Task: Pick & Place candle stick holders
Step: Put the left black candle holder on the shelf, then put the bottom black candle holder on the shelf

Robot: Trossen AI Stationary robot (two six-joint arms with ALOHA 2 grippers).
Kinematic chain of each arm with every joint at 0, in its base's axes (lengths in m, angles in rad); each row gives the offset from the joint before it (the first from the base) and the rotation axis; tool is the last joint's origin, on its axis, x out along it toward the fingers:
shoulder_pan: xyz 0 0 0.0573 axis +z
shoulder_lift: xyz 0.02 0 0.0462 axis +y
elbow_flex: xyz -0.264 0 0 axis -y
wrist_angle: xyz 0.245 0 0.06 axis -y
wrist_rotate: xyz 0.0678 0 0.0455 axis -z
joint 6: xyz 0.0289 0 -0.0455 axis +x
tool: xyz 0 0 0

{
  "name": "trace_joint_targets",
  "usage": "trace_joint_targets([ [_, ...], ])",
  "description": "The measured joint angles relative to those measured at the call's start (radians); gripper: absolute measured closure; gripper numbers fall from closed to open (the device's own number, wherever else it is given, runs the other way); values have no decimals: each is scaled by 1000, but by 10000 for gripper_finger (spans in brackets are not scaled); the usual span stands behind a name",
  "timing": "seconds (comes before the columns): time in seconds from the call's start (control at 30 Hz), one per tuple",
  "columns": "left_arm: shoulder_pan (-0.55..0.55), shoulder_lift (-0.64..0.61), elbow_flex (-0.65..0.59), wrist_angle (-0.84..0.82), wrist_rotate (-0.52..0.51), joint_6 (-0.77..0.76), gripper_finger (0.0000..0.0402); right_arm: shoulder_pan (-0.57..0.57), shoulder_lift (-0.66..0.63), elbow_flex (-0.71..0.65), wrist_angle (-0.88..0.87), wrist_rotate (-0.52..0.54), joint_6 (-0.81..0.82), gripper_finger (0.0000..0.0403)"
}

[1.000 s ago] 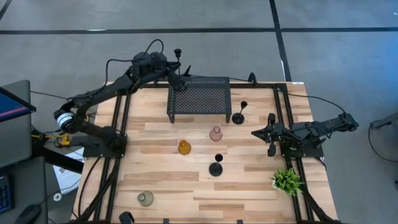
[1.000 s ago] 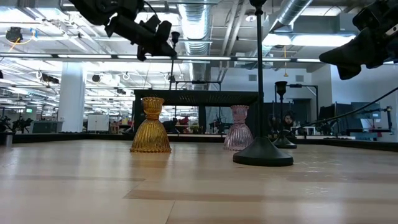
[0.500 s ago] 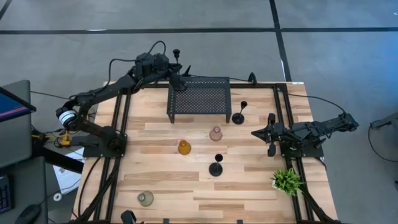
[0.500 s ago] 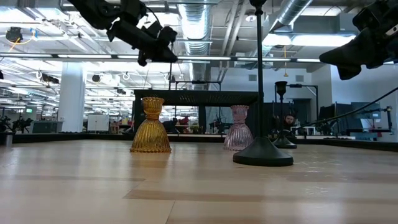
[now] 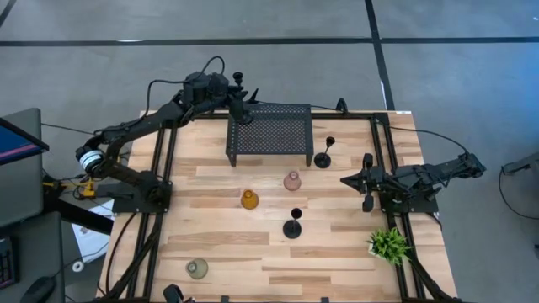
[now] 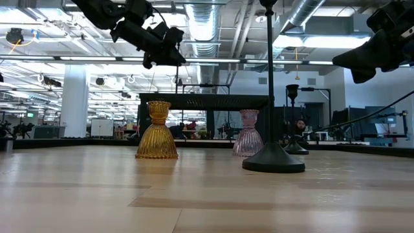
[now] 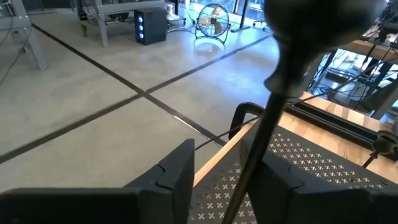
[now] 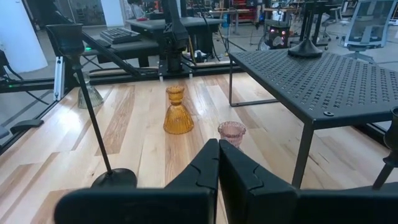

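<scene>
A slim black candle stick holder (image 5: pixel 242 94) stands upright with its round base (image 8: pixel 305 49) on the far left corner of the black perforated rack (image 5: pixel 271 133). My left gripper (image 7: pixel 230 180) is open and level, with a finger on either side of the holder's thin stem (image 7: pixel 260 146). Two more black holders (image 5: pixel 322 157) (image 5: pixel 292 226) stand on the table. So do a pink one (image 5: pixel 292 180), an amber one (image 5: pixel 249 199) and a grey-green one (image 5: pixel 197 268). My right gripper (image 8: pixel 217 163) waits shut at the table's right side. My left gripper's fingers come level at the stem from the table's far left. The stem stands in the gap, close beside one finger (image 7: pixel 281 177) and well apart from the other (image 7: pixel 177 171). Whether the near finger still touches it I cannot tell.
A small green potted plant (image 5: pixel 387 244) stands near the right front corner. Black frame rails (image 5: pixel 160 168) run along both sides of the wooden table. Open board lies between the rack and the front edge, around the standing holders.
My left gripper has opened around the stem of the black holder and sunk a little. The holder remains upright on the rack's far left corner.
</scene>
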State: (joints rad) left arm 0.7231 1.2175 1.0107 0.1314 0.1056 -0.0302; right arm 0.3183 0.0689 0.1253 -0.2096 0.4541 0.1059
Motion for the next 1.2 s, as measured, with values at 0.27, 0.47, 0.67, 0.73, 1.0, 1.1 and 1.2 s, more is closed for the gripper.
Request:
trace_joint_targets([
  [0.27, 2, -78, 0, -92, 0, 53, 223, 0, 0, 0, 0, 0, 0, 401],
  [0.47, 2, -201, 0, -216, 0, 59, 210, 0, 0, 0, 0, 0, 0, 401],
  [0.67, 1, -329, 1, -374, 5, 59, 223, 0, 0, 0, 0, 0, 0, 401],
  [0.73, 1, -366, 1, -431, 8, 59, 236, 0, 0, 0, 0, 0, 0, 401],
  [1.0, -40, -474, -112, -469, 106, 79, 344, 0, 0, 0, 0, 0, 0, 401],
  [1.1, -65, -503, -184, -466, 109, 127, 390, 0, 0, 0, 1, -4, 1, 401],
  [1.2, -98, -534, -251, -441, 120, 172, 394, 0, 0, 0, 7, -8, 19, 401],
])
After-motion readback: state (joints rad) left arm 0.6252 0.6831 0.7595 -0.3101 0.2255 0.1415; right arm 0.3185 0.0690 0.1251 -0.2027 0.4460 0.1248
